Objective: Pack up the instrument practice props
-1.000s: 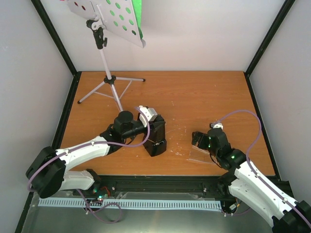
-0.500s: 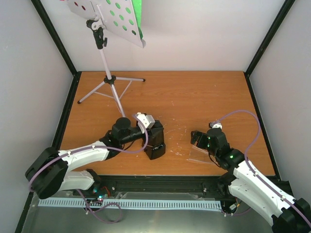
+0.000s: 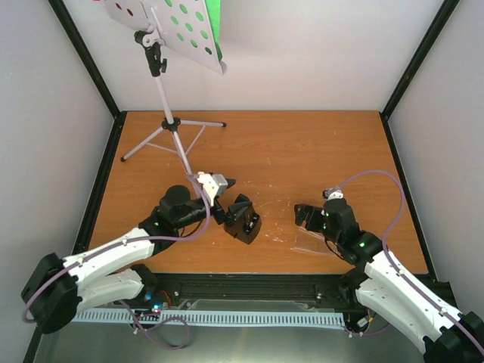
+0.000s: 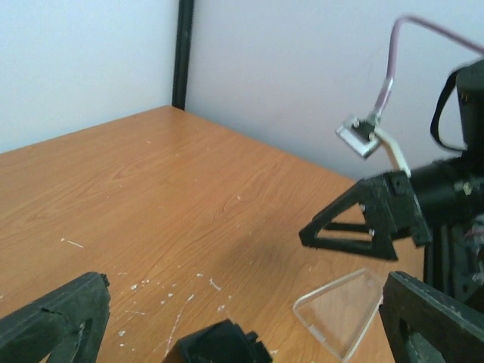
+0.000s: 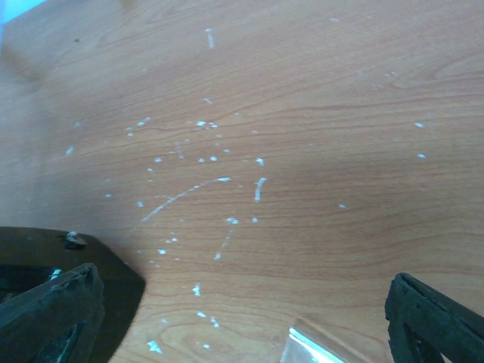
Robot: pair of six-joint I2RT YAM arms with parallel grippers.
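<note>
Music stand (image 3: 175, 34) is at the far left corner of the desk (image 3: 318, 151). It looks tall and top-heavy on thin legs, so I would take it at the pole. The green sheet (image 3: 214, 17) on it is surely limp. The metronome (image 3: 243, 219) stands upright near the front, hard and smooth, just beside the left gripper (image 3: 225, 200), which is wide open and empty. The clear cover (image 3: 314, 240), light and probably brittle, lies beside the right gripper (image 3: 305, 215), also fully open, holding nothing.
</note>
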